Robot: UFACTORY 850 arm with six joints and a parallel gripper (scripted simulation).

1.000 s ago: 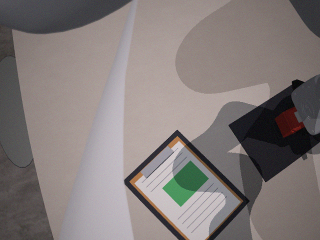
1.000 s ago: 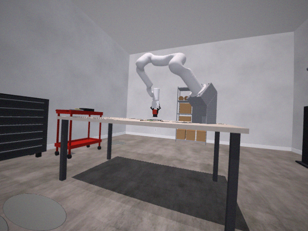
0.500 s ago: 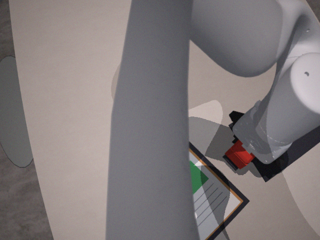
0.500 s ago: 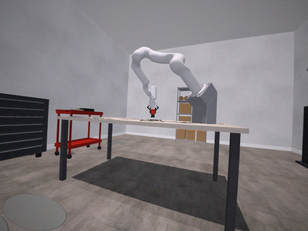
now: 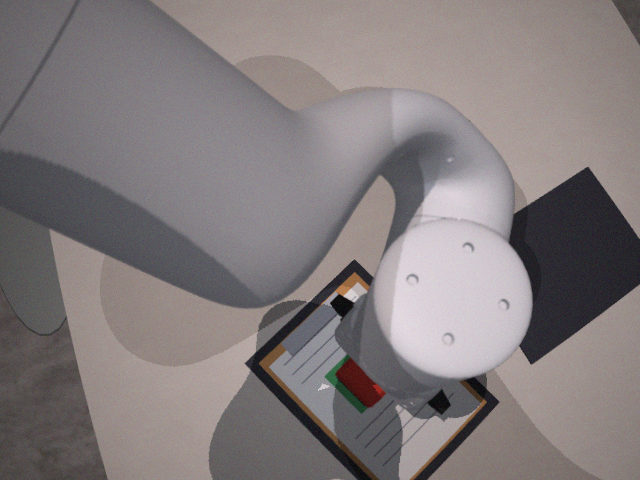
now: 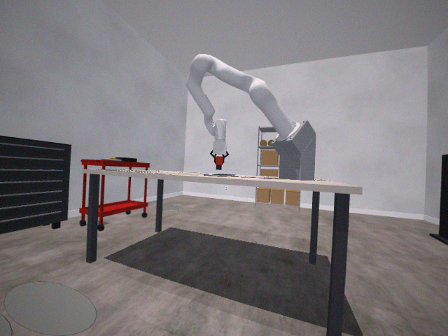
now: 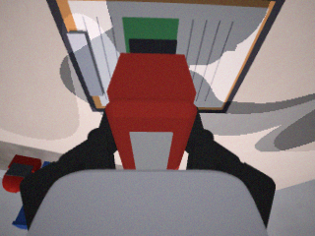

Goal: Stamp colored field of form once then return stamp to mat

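The tool is clenched on the red stamp, its black fingers pressing the body from either side, and the exterior view shows the stamp carried in the air above the tabletop, not resting on anything.

In the top view the stamp shows just left of the wrist, low in the frame and right of middle, directly over the green field of the form. The form lies on a clipboard turned diagonally. The stamp's long axis looks to run across the clipboard's long edge, from upper right to lower left, so it seems roughly squared to the field, though the wrist hides most of the green.

In the wrist view the field sits in the upper middle of the frame, straight ahead of the stamp's far edge, with a dark block across its lower part that is the stamp's own black base.

The dark mat, at the right edge of the top view, carries nothing visible; part of it is hidden behind the arm.

Judged from this, the coming move is a straight descent onto the field; whether all four imprint corners fall inside cannot be told yet
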